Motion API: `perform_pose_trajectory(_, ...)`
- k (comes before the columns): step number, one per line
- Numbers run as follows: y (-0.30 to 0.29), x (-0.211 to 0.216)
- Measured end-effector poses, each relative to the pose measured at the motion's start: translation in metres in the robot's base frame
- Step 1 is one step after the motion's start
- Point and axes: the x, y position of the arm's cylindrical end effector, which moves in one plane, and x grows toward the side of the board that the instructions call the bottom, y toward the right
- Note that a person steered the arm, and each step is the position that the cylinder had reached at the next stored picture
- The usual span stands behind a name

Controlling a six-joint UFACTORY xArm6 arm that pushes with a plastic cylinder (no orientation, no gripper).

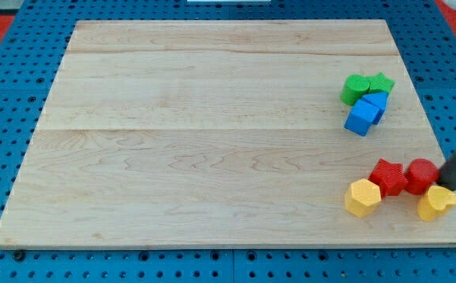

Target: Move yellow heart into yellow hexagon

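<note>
The yellow heart (436,203) lies near the board's bottom right corner. The yellow hexagon (362,197) lies to its left, apart from it. A red star (388,176) and a red round block (422,174) sit between and just above them; the star touches the hexagon. My rod comes in from the view's right edge, and my tip (443,185) rests just above the yellow heart, against the right side of the red round block.
The wooden board (212,134) sits on a blue perforated table. At the right, higher up, a green round block (355,88) and a green star (381,83) touch two blue blocks (365,112).
</note>
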Motion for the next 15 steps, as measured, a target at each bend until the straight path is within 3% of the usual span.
perform_pose_trajectory(2, -0.031, -0.002)
perform_pose_trajectory(4, 0.072, -0.031)
perform_pose_trajectory(5, 0.072, -0.008)
perform_pose_trajectory(6, 0.066, 0.042)
perform_pose_trajectory(7, 0.066, 0.046)
perform_pose_trajectory(13, -0.054, 0.035)
perform_pose_trajectory(14, -0.049, 0.032)
perform_pose_trajectory(15, -0.005, 0.012)
